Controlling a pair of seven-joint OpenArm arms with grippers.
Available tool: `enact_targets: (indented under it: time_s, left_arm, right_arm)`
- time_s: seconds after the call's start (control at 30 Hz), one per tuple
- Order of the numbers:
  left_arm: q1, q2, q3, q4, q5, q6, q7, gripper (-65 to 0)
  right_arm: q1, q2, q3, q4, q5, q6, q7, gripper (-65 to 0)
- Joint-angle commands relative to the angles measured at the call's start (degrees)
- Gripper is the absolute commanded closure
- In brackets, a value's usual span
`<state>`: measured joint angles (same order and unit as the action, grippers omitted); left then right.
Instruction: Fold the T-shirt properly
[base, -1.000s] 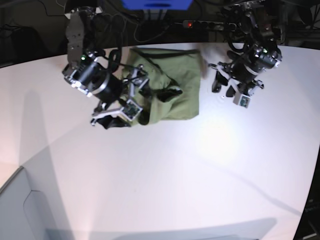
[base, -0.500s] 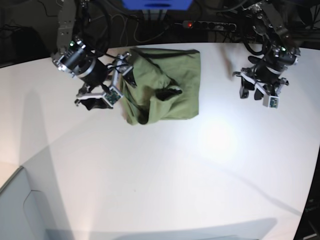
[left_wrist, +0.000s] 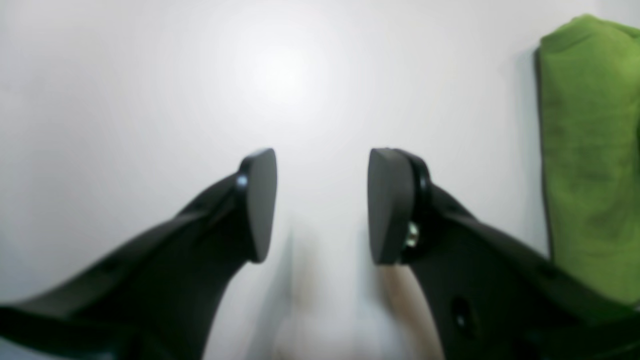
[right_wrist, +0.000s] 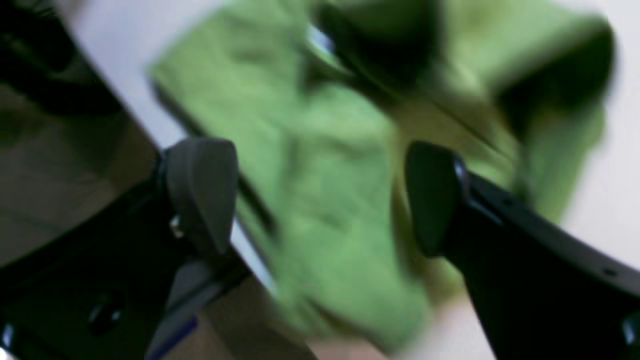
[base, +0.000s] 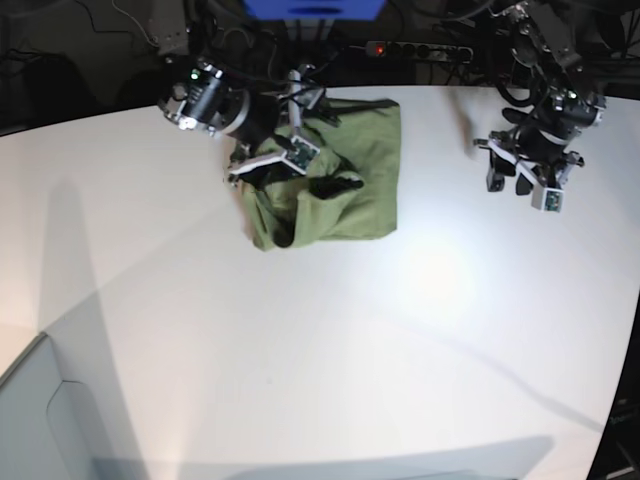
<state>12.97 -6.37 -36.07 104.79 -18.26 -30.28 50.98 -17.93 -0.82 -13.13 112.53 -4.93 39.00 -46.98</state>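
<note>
One T-shirt (base: 335, 185) lies bunched into a rough block at the white table's (base: 320, 340) far edge, long axis running away from the camera. Its neckline is hidden. Over it hangs the right gripper (base: 285, 155), spread wide, blurred. Well apart, the left gripper (base: 525, 180) hangs parted, empty.

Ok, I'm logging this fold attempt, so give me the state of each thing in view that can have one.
T-shirt: bunched into a rough fold on the table, rumpled, not neatly flat.
Right gripper: open, over the shirt's upper left part, nothing between its fingers.
Left gripper: open, empty, over bare table apart from the shirt.
</note>
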Motion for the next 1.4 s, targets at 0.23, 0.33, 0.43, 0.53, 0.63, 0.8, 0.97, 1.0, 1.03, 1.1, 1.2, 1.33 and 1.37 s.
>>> enact_targets:
  time_s: [0.23, 0.33, 0.43, 0.53, 0.63, 0.8, 0.97, 1.0, 1.03, 1.1, 1.2, 1.33, 1.37]
  left_arm:
    - [-0.1, -0.6, -0.3, 1.2, -0.9, -0.1, -1.1, -28.2]
    - [0.7, -0.6, -0.3, 1.2, -0.9, -0.1, -1.1, -28.2]
    - [0.9, -0.6, -0.3, 2.0, -0.9, -0.1, -1.1, -28.2]
    - [1.7, -0.6, -1.2, 2.7, -0.9, -0.1, -1.1, -28.2]
    - [1.7, -0.6, -2.2, 3.1, -0.9, -0.2, -1.1, -28.2]
    - [1.4, -0.6, -2.2, 3.1, -0.9, -0.2, -1.1, -28.2]
    - [1.4, -0.6, -2.2, 3.1, -0.9, -0.2, -1.1, -28.2]
    - [1.4, -0.6, -2.2, 3.1, -0.9, -0.2, -1.1, -28.2]
    - [1.4, -0.6, -2.2, 3.1, -0.9, -0.2, -1.1, -28.2]
    - [1.4, -0.6, -2.2, 3.1, -0.9, -0.2, -1.1, -28.2]
    - [1.4, -0.6, -2.2, 3.1, -0.9, -0.2, -1.1, -28.2]
    - [1.8, -0.6, -2.2, 3.1, -0.9, -0.2, -1.1, -28.2]
    - [1.8, -0.6, -2.2, 3.1, -0.9, -0.2, -1.1, -28.2]
  right_arm:
    - [3.4, 0.7, -12.2, 1.1, 1.0, 1.0, 1.1, -50.7]
    - [4.3, 0.4, -10.1, 1.2, 1.0, 1.0, 1.1, -50.7]
    - [4.4, -0.9, -3.7, 1.3, 1.0, 1.0, 1.1, -50.7]
    - [4.5, -1.4, 1.9, 1.3, 1.0, 1.0, 0.9, -50.7]
    - [4.5, -1.2, 3.5, 1.2, 1.0, 1.0, 0.8, -50.8]
    - [4.2, -1.4, 6.2, 1.3, 0.9, 1.0, 1.1, -50.8]
    - [4.5, -1.6, 10.4, 1.3, 1.0, 1.0, 1.1, -50.8]
    - [4.9, -1.4, 10.4, 1.0, 1.0, 1.0, 1.1, -50.9]
    - [5.3, -1.3, 10.1, 0.4, 1.0, 1.0, 1.0, -50.9]
    - [5.9, -1.5, 8.7, -1.6, 1.0, 1.0, 1.1, -50.9]
    - [8.2, -1.7, 5.3, -4.7, 1.0, 1.0, 1.1, -50.9]
    - [13.2, -4.2, 0.9, -10.4, 1.0, 1.0, 1.2, -50.9]
    - [14.6, -5.3, 0.3, -12.3, 1.0, 1.0, 1.2, -50.9]
